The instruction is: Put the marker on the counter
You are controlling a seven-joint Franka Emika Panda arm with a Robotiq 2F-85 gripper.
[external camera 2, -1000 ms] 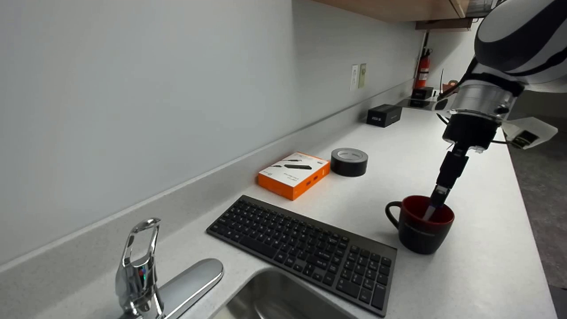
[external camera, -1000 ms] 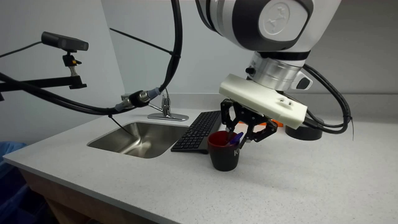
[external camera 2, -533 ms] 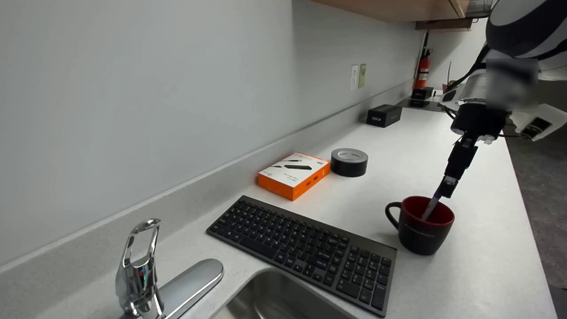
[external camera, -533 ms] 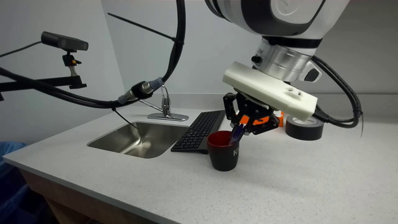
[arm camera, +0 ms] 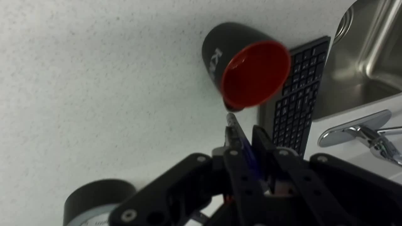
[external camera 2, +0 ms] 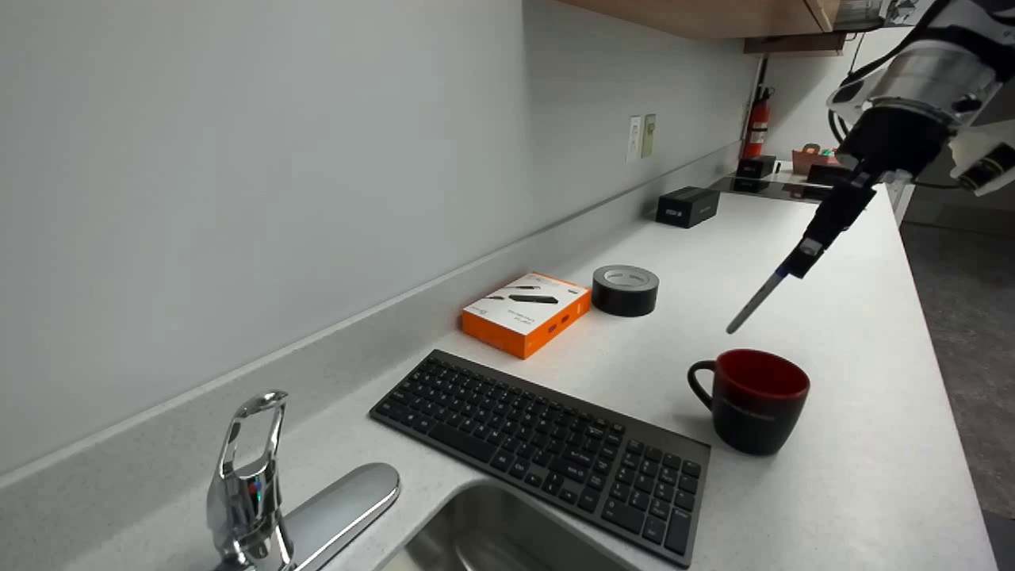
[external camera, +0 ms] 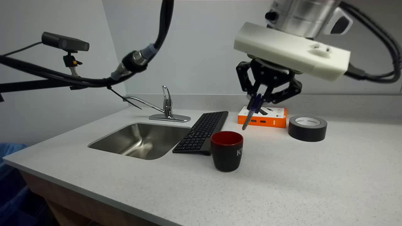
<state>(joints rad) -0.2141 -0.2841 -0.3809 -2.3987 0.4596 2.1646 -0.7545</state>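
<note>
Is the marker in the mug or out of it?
Out. The jaws hold the marker at a slant, its lower end clear of the mug in both exterior views.

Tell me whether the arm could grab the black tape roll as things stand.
Probably not yet: the jaws are shut on the marker, which likely needs setting down first. Otherwise the way looks free: the black tape roll lies on the counter with nothing on top.

The slim marker (external camera: 249, 117), purple above and grey toward its lower end, is held tilted in the air above the pale, finely speckled counter (external camera: 282, 179).
</note>
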